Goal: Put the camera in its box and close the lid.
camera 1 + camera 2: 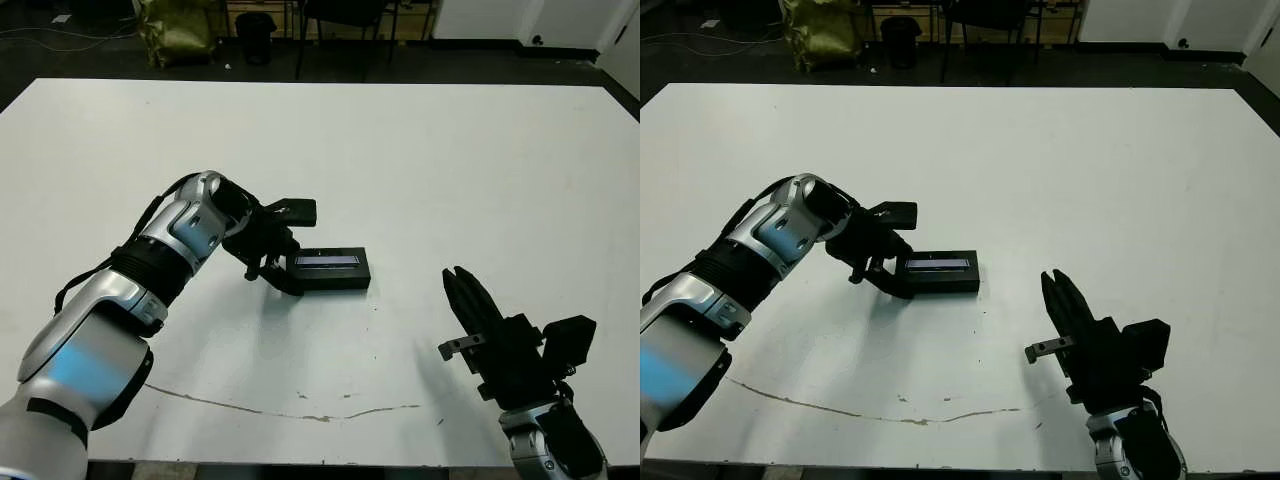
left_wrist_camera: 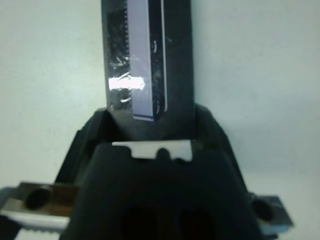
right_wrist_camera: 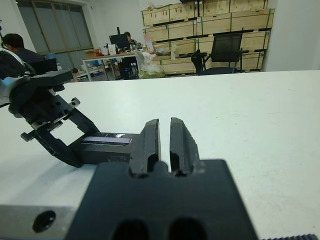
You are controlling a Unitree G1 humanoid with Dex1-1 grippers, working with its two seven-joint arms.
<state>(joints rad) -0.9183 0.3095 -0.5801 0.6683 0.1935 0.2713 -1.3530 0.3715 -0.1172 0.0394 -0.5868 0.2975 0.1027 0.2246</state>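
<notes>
Nearest, the right claw [image 1: 462, 283] hovered with fingers pressed together, grasping nothing. Farther, mid-counter [image 1: 450, 160], the black box [image 1: 330, 268] with its pale stripe lay flat, long axis left-right, its left end clamped by the left claw [image 1: 283, 281].

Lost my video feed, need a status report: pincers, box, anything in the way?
Left pincer at end of closed box, lid on. Right pincer shut, empty, clear. Nothing in the way.

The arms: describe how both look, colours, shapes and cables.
The left arm has rounded silver shells with black joint bands and thin black cables along it. Its tool is black and angular. The right arm shows a silver wrist; its tool is black, with two tapered fingers and a small silver bracket.
</notes>
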